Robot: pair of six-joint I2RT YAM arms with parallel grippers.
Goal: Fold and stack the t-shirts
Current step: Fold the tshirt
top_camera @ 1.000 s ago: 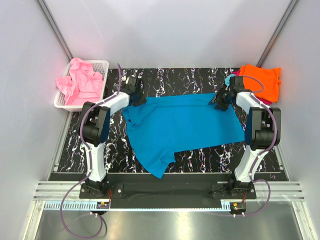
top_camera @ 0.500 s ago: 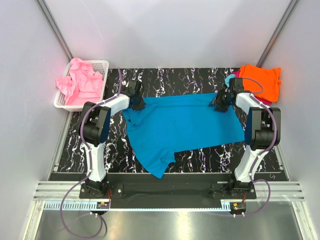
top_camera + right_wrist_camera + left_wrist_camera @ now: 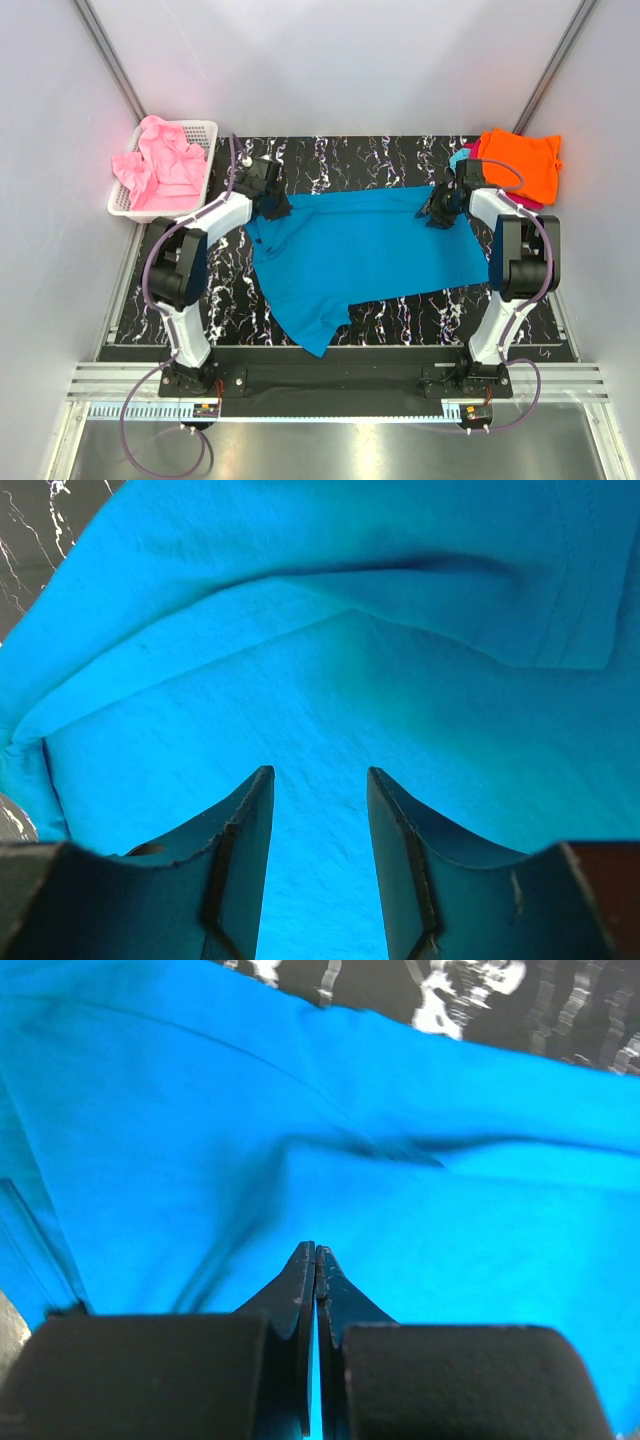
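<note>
Left hand (image 3: 316, 1253) apparently shut but empty above the teal t-shirt (image 3: 360, 250); right hand (image 3: 320, 780) spread, released, over it.

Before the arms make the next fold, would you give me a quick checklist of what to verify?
1. Grip of the left claw on the teal t-shirt: not ok, shut but empty above the cloth.
2. Grip of the right claw on it: not ok, its jaws stand open over the cloth.
3. Contact of the right claw with the cloth: cannot tell.
4. Shirt lying flat: not ok, creases run near both claws.
5. Stack at far right, orange t-shirt on top: ok.
</note>
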